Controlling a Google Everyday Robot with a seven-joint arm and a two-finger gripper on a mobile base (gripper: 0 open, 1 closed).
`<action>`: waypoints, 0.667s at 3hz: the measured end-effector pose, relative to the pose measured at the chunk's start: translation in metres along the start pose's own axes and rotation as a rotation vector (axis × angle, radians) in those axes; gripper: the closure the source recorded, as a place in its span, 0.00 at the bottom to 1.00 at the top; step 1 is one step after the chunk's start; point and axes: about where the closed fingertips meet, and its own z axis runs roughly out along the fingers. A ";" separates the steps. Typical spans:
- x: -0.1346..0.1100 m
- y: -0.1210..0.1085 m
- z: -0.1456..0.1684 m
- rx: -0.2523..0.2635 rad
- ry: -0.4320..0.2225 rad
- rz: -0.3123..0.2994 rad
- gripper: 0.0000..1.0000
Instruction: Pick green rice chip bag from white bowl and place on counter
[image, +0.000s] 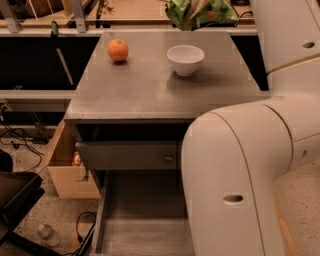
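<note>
The green rice chip bag (202, 13), crumpled light-green foil with orange-brown patches, hangs in the air at the top edge of the camera view, above and just behind the white bowl (185, 59). The bowl stands empty on the grey counter (150, 90), right of centre. My gripper (197, 4) is at the very top edge, mostly cut off, shut on the top of the bag. The bag touches neither the bowl nor the counter.
A round orange (118, 50) sits on the counter's back left. My large white arm (250, 150) fills the right side. Below the counter a drawer with a small knob (168, 158) and a lower drawer (145, 215) stand open. A wooden box (65, 170) sits on the floor at left.
</note>
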 end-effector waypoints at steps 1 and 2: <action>-0.026 -0.017 -0.035 0.064 -0.071 0.018 1.00; -0.053 -0.032 -0.071 0.127 -0.134 0.041 1.00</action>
